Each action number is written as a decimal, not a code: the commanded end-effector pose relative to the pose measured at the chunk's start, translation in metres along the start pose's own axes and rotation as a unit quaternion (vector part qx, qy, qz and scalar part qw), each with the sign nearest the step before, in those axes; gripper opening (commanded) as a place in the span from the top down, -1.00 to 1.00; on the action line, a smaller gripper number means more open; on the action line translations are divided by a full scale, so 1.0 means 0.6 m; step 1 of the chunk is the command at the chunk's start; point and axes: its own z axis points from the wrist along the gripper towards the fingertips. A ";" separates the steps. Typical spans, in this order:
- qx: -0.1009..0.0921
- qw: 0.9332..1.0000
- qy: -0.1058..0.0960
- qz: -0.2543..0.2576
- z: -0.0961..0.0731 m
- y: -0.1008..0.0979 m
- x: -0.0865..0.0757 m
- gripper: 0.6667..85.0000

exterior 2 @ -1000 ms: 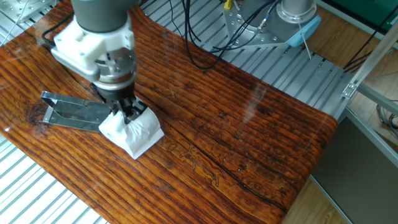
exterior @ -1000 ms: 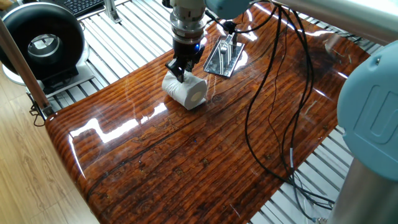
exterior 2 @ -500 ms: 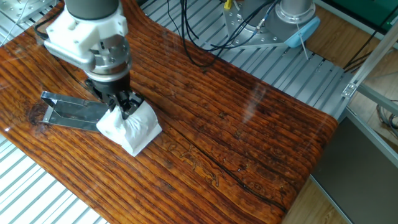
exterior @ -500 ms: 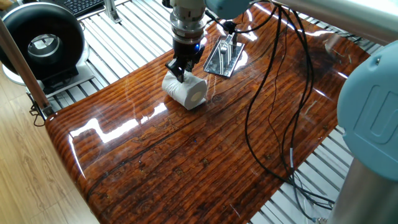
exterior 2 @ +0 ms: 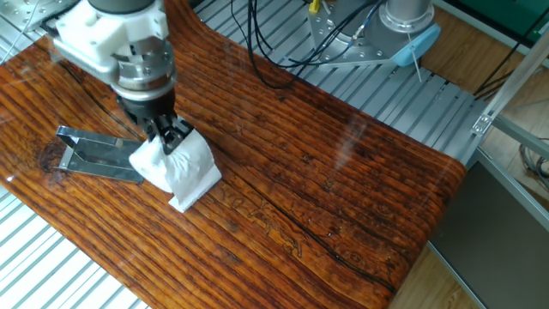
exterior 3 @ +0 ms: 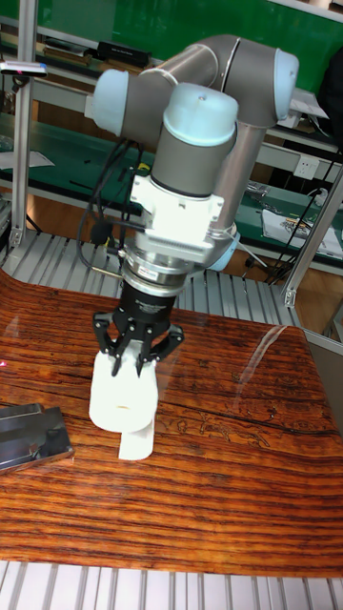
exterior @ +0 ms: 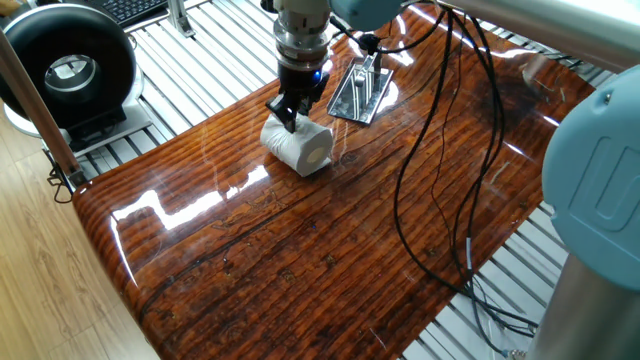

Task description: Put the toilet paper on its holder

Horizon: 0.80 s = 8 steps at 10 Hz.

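We see a glossy striped wooden table (exterior: 300, 260) set among metal slats, with a big black ring-shaped device (exterior: 65, 70) off one corner. The claw (exterior: 288, 116) points straight down and is clenched on the top of the toilet paper (exterior: 300, 147), which hangs on its side from the fingers, just off the table, a loose sheet trailing onto the wood. The holder (exterior: 362, 90) lies flat on the table just beside the roll, and nothing sits on it.

My glossy wood-grain desk (exterior: 300, 260) on a ribbed metal bench (exterior 2: 403, 94), black cables (exterior: 440, 150) draped across its far side, a black ring-shaped device (exterior: 65, 70) standing off its corner, green board (exterior 3: 143, 24) behind.
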 end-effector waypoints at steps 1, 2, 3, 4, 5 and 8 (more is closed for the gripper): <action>-0.028 0.996 0.020 0.079 -0.004 0.009 0.035 0.99; -0.034 0.994 0.025 0.103 -0.006 0.014 0.038 0.99; -0.029 0.993 0.025 0.113 -0.005 0.010 0.041 0.99; -0.028 0.993 0.030 0.115 -0.004 0.008 0.048 0.99; -0.026 0.993 0.030 0.111 -0.004 0.007 0.048 0.99; -0.078 0.985 0.034 0.148 -0.010 0.052 0.041 0.99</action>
